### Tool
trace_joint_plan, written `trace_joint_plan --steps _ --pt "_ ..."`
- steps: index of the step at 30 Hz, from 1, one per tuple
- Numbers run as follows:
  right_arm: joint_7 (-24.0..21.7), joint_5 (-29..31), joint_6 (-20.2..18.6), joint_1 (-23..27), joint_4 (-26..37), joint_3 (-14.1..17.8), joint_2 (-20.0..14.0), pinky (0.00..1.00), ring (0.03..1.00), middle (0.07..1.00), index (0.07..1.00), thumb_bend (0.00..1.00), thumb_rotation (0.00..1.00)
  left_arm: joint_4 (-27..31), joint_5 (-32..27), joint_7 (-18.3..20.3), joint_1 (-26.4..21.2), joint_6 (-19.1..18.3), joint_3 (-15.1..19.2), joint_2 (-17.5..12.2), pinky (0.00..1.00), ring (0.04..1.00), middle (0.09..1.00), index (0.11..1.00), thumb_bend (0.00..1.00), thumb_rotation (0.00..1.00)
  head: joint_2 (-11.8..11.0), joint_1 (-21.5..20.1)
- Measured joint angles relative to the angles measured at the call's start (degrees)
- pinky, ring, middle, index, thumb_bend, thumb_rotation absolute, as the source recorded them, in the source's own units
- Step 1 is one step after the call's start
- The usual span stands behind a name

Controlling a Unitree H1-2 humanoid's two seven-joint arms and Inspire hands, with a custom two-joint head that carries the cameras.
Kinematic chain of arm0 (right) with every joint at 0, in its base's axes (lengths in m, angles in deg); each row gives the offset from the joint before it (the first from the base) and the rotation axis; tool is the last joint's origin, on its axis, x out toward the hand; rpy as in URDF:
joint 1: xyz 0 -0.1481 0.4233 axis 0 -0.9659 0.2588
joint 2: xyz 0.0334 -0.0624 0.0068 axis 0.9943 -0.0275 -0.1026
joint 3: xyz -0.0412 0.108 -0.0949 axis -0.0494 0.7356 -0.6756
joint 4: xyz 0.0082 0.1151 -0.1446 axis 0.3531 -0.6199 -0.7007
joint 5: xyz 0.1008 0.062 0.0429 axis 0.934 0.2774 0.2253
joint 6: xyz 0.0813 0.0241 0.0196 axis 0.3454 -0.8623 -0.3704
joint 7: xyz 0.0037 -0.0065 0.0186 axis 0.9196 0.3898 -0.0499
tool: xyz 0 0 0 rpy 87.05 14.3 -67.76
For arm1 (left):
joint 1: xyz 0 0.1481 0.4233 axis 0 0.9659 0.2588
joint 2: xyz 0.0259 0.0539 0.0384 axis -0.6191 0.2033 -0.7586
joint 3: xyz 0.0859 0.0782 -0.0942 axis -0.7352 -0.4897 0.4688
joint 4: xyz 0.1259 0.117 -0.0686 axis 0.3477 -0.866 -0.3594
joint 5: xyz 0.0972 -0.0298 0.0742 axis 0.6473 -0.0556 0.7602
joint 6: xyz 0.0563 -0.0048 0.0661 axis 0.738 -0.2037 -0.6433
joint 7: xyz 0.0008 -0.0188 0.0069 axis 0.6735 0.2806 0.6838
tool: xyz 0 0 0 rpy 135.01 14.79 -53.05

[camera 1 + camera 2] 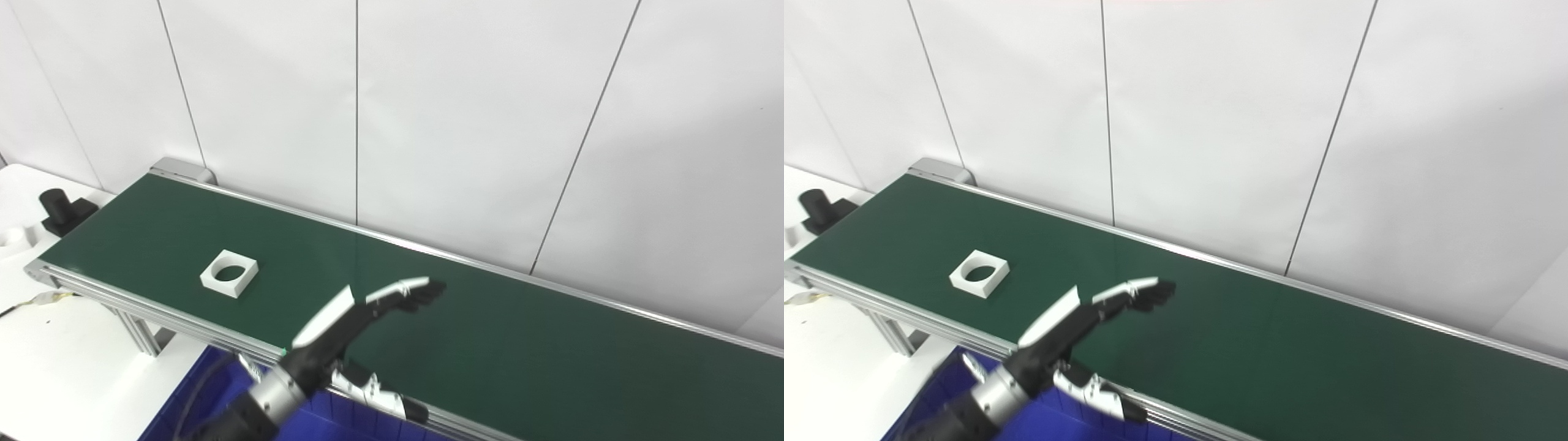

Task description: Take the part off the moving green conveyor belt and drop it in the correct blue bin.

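While the part (229, 273) (a white square block with a round hole) lies flat on the belt (490, 343), the left hand (367, 306), fingers apart and empty, hovers to its right, near but not touching

Part (229, 273): white square block with round hole; I logged it flat on green belt (490, 343), ten o'clock; blue bin (343, 422) at six.
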Motion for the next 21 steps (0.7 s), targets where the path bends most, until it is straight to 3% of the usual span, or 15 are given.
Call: trace_joint_plan --steps 6,13,21 --pt "0.0 -0.1 0.0 0.0 0.0 -0.1 0.1 0.83 0.879 0.896 0.946 0.81 0.54 -0.1 3.1 0.2 -1.5 -5.5 3.0 -3.6 0.81 0.860 0.873 0.869 0.88 0.13 0.3 0.1" --pt "0.1 -0.1 0.0 0.4 0.0 -0.1 0.4 0.83 0.878 0.896 0.944 0.81 0.54 -6.4 8.7 0.1 -4.0 -5.9 5.2 -8.4 0.81 0.888 0.889 0.872 0.80 0.04 0.4 0.0" --pt "0.1 -0.1 0.0 0.4 0.0 -0.1 0.5 0.84 0.880 0.897 0.946 0.81 0.54 -10.7 17.1 0.1 -6.5 -6.8 4.9 -13.7 0.81 0.893 0.896 0.863 0.83 0.00 0.7 0.4"
